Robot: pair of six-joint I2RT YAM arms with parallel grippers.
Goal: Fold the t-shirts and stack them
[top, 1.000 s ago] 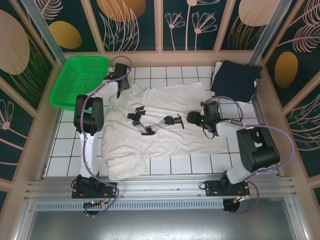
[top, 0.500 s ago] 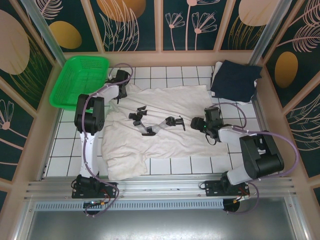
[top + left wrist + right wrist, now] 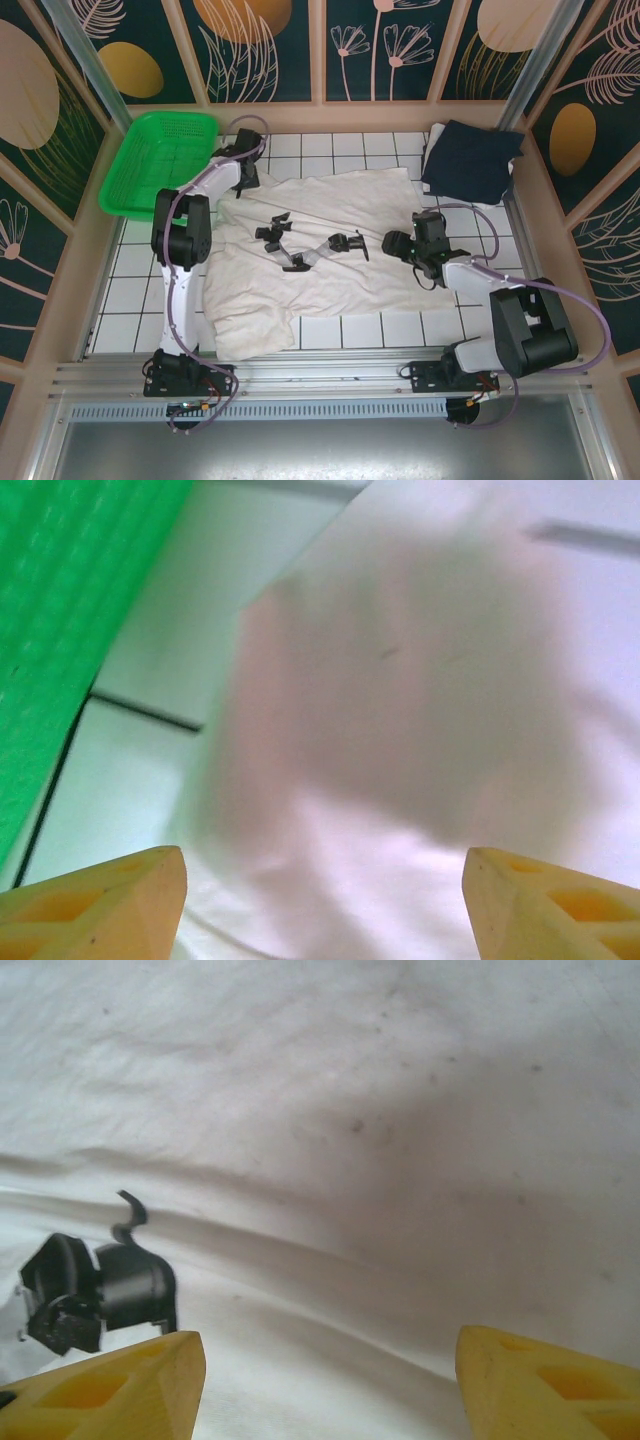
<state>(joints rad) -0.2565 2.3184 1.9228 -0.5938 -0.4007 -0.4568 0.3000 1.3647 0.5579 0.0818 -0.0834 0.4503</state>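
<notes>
Over the last second the left gripper (image 3: pixel 322 908) has shifted slightly at the far left corner of the cream t-shirt (image 3: pixel 330 285), and that corner now lies flatter. The right arm's elbow has swung outward from the shirt, while the right gripper (image 3: pixel 322 1388) has shifted a little toward the front and right at the shirt's right edge.

The left gripper's yellow fingertips (image 3: pixel 100 905) stand wide apart with nothing clamped between them, low over the shirt's corner. The green basket (image 3: pixel 160 160) sits just beyond that corner, to the left. The right gripper's jaws are likewise spread and hold nothing, hovering over wrinkled cream cloth.

A black jointed shape (image 3: pixel 305 248) marks the middle of the shirt; I cannot tell whether it is a print or an object. The shirt lies spread across the white tiled table (image 3: pixel 130 270). The navy t-shirt (image 3: pixel 470 160) lies folded beyond the cream shirt's far right corner.
</notes>
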